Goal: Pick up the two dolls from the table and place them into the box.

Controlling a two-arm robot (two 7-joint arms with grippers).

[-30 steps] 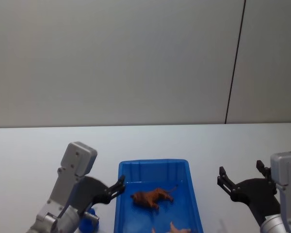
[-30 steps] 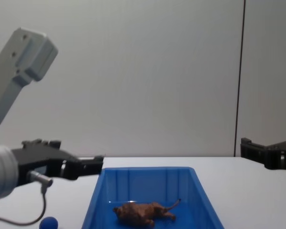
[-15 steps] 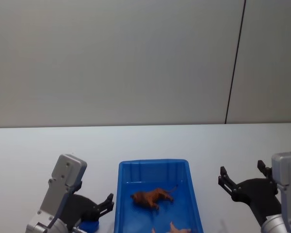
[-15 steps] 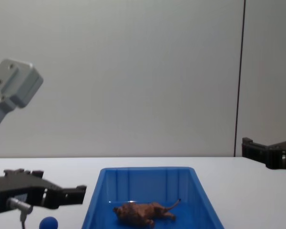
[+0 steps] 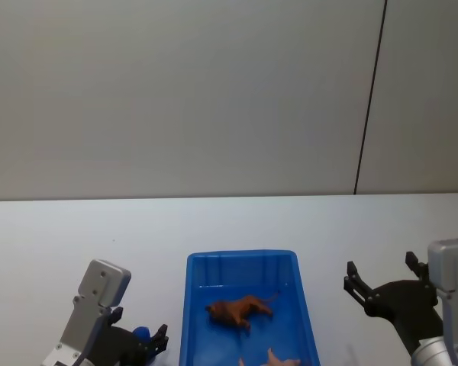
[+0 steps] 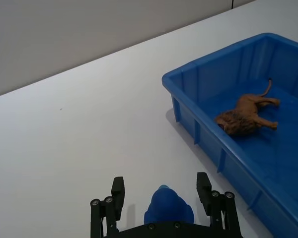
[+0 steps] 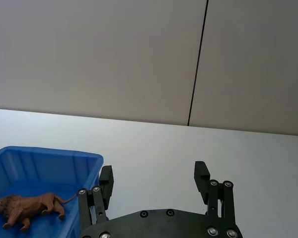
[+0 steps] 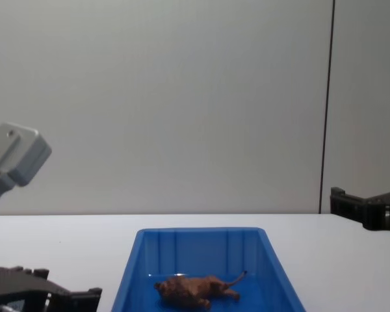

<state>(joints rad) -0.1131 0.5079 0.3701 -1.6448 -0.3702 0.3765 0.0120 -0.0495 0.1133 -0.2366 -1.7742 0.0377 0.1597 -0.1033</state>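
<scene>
The scene was lit evenly and softly, as from overhead, and no hard highlights were seen. The white counter (image 6: 79,134) was rendered bright, slightly washed out toward its near edge. A faint grey shadow was cast beside the blue box (image 6: 216,153) in the left wrist view. Focus was held fairly sharp throughout, and little edge distortion was noted.

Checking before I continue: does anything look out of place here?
Yes: a small blue object sits on the table between the open jaws of the left gripper, outside the box. The brown toy lion lies on its side inside.
</scene>
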